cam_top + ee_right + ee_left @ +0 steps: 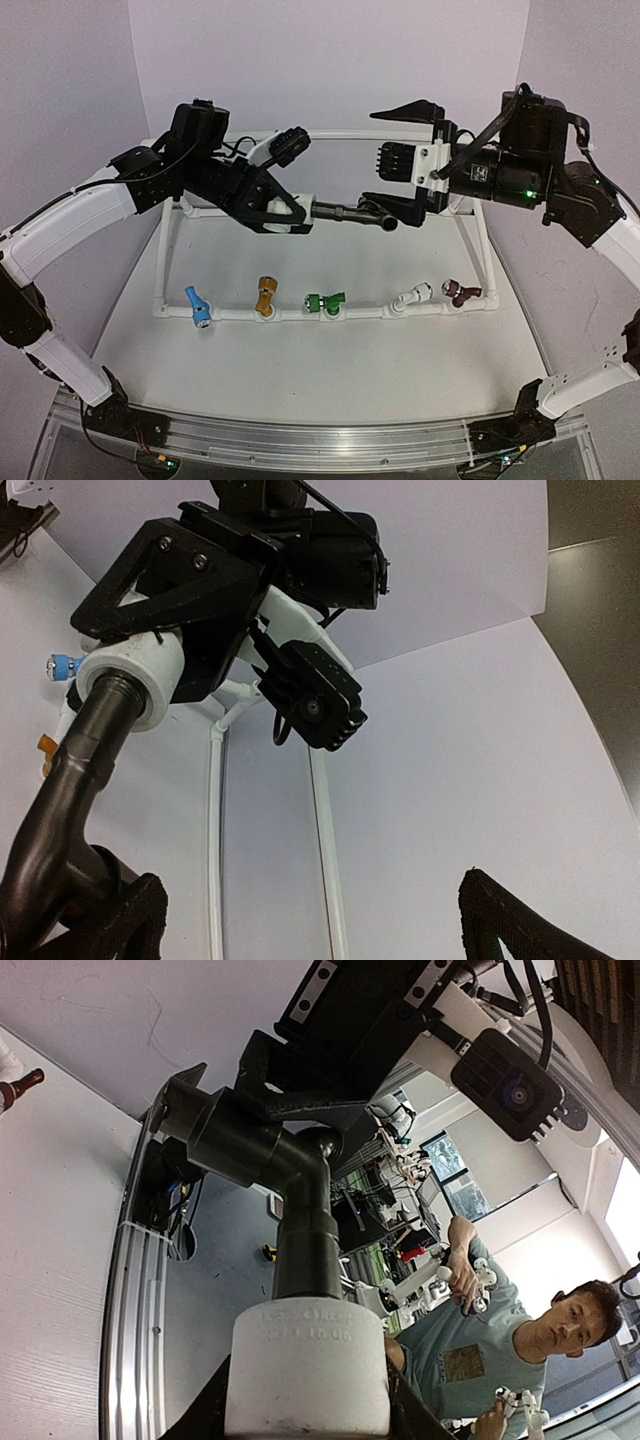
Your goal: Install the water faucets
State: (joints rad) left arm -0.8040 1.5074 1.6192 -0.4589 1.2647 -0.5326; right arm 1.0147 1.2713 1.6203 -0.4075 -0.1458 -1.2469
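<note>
My left gripper (290, 212) is shut on the white plastic fitting (305, 1370) of the dark grey faucet (345, 211), holding it level above the frame. The faucet's bent end (250, 1140) points toward my right gripper (375, 157). That gripper is wide open, with one finger (405, 110) above and one (395, 205) right at the faucet's tip. In the right wrist view the grey faucet (60, 810) rests beside the left finger (120, 920). Blue (196, 305), gold (265, 296), green (325, 301), white (411, 296) and maroon (459, 291) faucets sit on the front pipe.
A white pipe frame (170, 250) stands on the white table, its front rail (365, 313) carrying the taps. Purple walls close in the back and sides. The arm bases sit on a metal rail (300, 440) at the near edge.
</note>
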